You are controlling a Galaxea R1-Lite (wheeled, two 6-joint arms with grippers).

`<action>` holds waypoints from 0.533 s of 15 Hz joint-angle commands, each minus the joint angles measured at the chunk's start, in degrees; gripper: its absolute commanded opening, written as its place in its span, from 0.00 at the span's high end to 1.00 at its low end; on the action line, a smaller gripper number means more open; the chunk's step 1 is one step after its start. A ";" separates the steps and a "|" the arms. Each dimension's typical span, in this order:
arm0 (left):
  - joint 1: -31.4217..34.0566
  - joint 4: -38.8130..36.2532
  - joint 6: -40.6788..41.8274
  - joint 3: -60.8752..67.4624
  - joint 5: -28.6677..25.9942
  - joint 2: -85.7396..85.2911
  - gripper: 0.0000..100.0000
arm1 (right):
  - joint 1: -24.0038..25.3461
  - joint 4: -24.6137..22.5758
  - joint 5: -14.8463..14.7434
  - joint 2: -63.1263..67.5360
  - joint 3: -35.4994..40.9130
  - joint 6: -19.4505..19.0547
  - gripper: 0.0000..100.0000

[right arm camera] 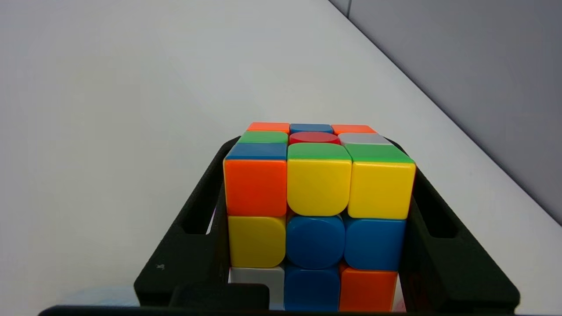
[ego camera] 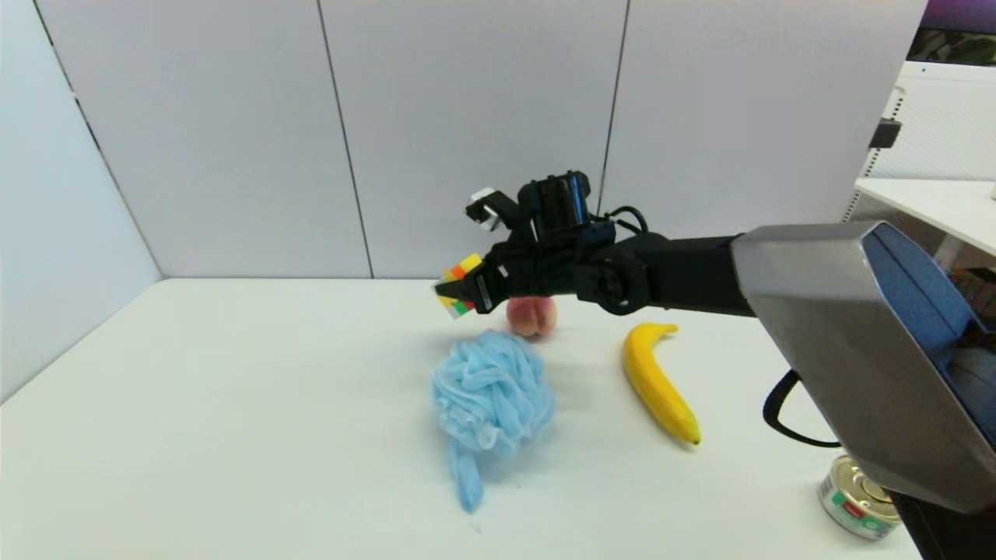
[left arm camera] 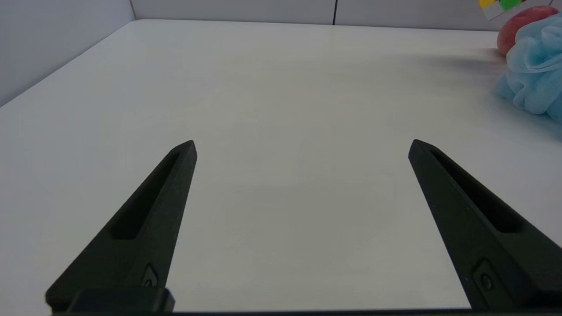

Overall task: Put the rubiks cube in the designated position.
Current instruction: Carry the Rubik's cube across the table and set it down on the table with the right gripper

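My right gripper (ego camera: 467, 292) is shut on the rubiks cube (ego camera: 458, 286), holding it in the air above the far middle of the table, behind the blue bath pouf and just left of the peach. In the right wrist view the cube (right arm camera: 316, 206) fills the space between both black fingers (right arm camera: 193, 237), showing yellow, orange, blue, green and white tiles. Bare white tabletop (ego camera: 257, 373) stretches to the left of the cube. My left gripper (left arm camera: 303, 149) hovers low over the left part of the table with its fingers wide apart and nothing between them.
A blue bath pouf (ego camera: 490, 397) lies at the table's centre, a peach (ego camera: 532, 315) behind it, a banana (ego camera: 657, 381) to the right and a tin can (ego camera: 856, 498) at the near right. The pouf (left arm camera: 533, 74) and peach (left arm camera: 511, 30) also show in the left wrist view.
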 commanded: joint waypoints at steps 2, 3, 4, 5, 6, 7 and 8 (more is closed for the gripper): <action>0.02 -0.11 -0.04 0.01 0.01 0.09 0.00 | -0.90 -0.61 0.15 2.19 -0.21 -1.34 1.00; 0.02 0.07 -0.04 0.01 0.01 0.09 0.00 | -0.90 -0.61 0.15 2.45 -0.21 -1.60 1.00; 0.02 0.07 -0.04 0.01 0.01 0.09 0.00 | -0.90 -0.61 0.07 2.54 -0.21 -1.51 0.00; 0.02 -0.11 -0.04 0.01 0.01 0.09 0.00 | -0.90 -0.61 0.07 2.54 -0.21 -1.25 0.00; 0.02 0.07 -0.04 0.01 0.01 0.09 0.00 | -0.82 -0.61 0.07 2.63 -0.21 -1.25 0.00; 0.02 0.07 -0.04 0.01 0.01 0.09 0.00 | -0.82 -1.22 0.07 2.72 -0.21 -1.25 0.00; 0.02 0.07 -0.04 0.01 0.01 0.09 0.00 | -0.82 -2.46 0.07 2.72 -0.21 -0.99 0.00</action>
